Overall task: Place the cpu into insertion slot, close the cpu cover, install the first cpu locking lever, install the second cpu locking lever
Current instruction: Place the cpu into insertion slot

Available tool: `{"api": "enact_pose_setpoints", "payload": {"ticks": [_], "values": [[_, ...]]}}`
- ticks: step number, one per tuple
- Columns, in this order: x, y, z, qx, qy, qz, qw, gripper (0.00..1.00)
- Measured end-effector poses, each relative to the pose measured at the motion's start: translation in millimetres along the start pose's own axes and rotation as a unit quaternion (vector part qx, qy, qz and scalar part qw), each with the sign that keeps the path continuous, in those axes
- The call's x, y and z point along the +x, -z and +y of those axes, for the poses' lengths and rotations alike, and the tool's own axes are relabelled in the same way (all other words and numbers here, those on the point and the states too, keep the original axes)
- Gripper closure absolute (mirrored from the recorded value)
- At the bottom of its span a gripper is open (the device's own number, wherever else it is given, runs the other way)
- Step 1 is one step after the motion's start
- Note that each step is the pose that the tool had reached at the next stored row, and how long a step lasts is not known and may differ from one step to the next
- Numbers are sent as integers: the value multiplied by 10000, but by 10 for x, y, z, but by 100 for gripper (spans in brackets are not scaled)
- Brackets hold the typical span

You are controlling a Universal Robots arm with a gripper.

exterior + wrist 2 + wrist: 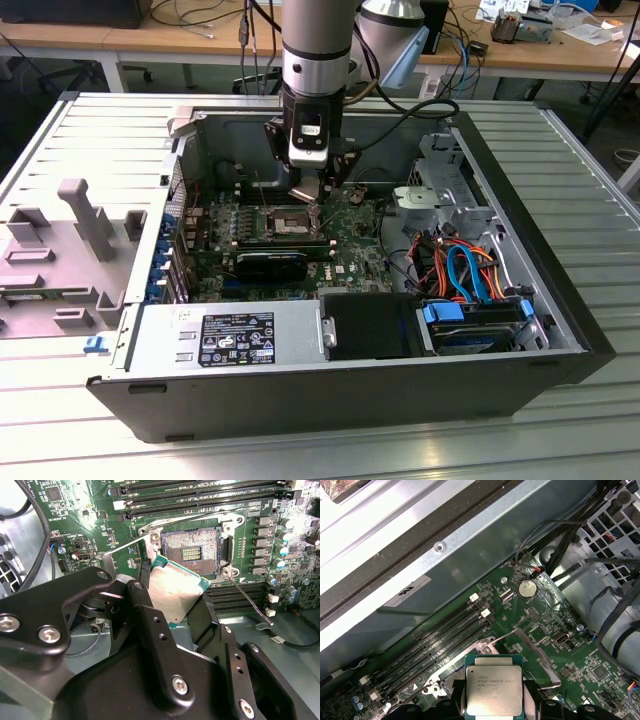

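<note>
My gripper (176, 602) is shut on the cpu (172, 585), a flat silver-topped square held tilted by its two side edges. In the first wrist view the cpu (493, 687) sits between the black fingers (451, 705). The insertion slot (192, 552) lies open just beyond it on the green board, its dark pin field bare. The cpu cover (535, 655) stands raised beside the slot. A thin locking lever (250, 602) is swung out from the slot's corner. In the exterior view my gripper (318, 195) hangs just above the slot (285, 222), near that view's middle.
The board sits inside an open computer case (500, 200) on a ribbed metal table. Long black memory slots (200, 495) run beside the socket. A black card (272, 262), a power supply (225, 335) and a drive bay with orange and blue cables (465, 275) crowd the near side.
</note>
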State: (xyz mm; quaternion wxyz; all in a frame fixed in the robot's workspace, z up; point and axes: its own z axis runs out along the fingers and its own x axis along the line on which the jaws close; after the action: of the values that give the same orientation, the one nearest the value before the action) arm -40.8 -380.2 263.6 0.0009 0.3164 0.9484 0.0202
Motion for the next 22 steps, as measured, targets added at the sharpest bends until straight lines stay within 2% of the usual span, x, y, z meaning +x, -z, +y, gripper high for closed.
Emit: {"api": "enact_pose_setpoints", "payload": {"ticks": [22], "values": [[0,0,0,-1,-82,-3,10000,46]]}}
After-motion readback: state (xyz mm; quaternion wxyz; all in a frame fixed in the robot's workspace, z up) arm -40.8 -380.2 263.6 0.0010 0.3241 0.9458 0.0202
